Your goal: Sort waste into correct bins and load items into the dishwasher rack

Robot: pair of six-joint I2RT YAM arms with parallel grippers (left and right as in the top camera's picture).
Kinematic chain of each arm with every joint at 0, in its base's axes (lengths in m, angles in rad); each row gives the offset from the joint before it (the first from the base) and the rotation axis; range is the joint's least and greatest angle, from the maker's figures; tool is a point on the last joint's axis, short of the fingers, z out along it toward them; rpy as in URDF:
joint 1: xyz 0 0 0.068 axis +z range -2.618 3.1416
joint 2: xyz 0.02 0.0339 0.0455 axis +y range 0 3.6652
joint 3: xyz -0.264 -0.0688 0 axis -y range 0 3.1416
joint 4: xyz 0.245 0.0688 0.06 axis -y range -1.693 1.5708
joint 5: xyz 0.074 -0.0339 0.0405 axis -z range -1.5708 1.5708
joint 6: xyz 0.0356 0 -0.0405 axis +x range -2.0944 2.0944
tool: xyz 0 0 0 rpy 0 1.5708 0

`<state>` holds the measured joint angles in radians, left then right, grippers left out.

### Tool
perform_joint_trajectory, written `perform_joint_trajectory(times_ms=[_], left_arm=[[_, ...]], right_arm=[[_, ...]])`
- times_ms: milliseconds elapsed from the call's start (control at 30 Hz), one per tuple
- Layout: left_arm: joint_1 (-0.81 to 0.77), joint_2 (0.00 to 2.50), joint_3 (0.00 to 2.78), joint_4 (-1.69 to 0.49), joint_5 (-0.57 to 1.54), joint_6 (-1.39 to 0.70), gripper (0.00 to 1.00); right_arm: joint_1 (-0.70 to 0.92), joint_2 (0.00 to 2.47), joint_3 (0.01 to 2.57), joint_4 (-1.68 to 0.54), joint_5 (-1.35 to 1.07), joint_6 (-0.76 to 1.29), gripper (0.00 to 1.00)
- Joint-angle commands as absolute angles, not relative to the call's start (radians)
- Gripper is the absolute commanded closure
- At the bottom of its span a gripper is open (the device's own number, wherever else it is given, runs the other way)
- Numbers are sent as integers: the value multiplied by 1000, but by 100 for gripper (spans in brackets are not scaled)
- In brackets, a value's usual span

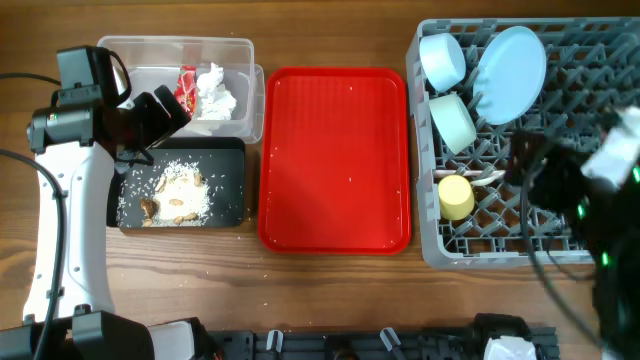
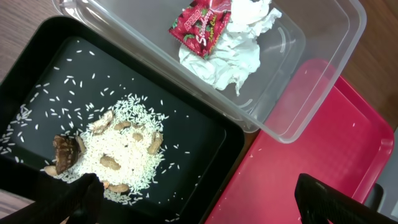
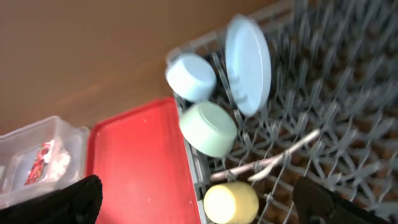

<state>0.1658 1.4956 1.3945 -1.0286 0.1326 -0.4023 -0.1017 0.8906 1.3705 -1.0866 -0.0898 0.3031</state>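
**Progress.** The work looks all but finished. No waste or tableware lies loose on the wooden surface (image 1: 330, 290). The red serving tray (image 1: 335, 160), between the bins and the rack, is bare save for a few specks.

**Bins.** The clear tub (image 1: 150, 55) holds the red snack wrapper (image 2: 200, 25) and the crumpled white tissue (image 2: 227, 53), which touch each other at one end. The black tray (image 2: 199, 134), just beside the tub, holds the food scraps (image 2: 121, 158). These form a heap of rice grains with beige and brown lumps in it, and stray grains are scattered over the tray floor.

**Rack.** The dishwasher rack (image 1: 500, 258) carries five kinds of item:
- The light-blue plate (image 3: 249, 62) stands on edge among the pegs.
- The light-blue bowl (image 3: 191, 78) and the pale mint bowl (image 3: 208, 127) are tipped on their sides along the wall nearest the red tray.
- The yellow cup (image 3: 230, 202) sits further along that wall.
- Two pale utensils (image 3: 273, 162) lie flat across the grid beside the cup. Which is the fork and which the spoon cannot be told.

**Tools.** The left tool (image 2: 196, 202) hangs over the seam between the black tray and the clear tub, jaws spread wide and holding nothing. The right tool (image 3: 196, 208) hangs above the rack near the cup and utensils, jaws likewise wide apart and empty. It is blurred in the overhead view.

**Judgement.** Every listed item is accounted for in its proper container. Little appears to remain beyond drawing both arms clear.
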Motion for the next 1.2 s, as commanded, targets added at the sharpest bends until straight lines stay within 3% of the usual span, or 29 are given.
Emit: perform_joint_trajectory(times_ms=[0,267,433,600,767,967,1167], left_arm=[[170,1492,1408,-1026,145,-398,0],[170,1492,1408,-1026,145,-398,0],[170,1492,1408,-1026,145,-398,0],[170,1492,1408,-1026,145,-398,0],[170,1492,1408,-1026,145,-398,0],[170,1492,1408,-1026,145,-398,0],[170,1492,1408,-1026,145,-398,0]], right_arm=[[-102,791,1374,-1093,-106,239,0],[-99,741,1332,-1075,-60,137,0],[-99,643,1118,-760,-97,52,0],[-99,410,733,-389,-147,56,0],[-90,210,381,-165,-185,113,0],[-26,43,131,-51,-174,138,0],[-19,3,49,-44,-175,134,0]])
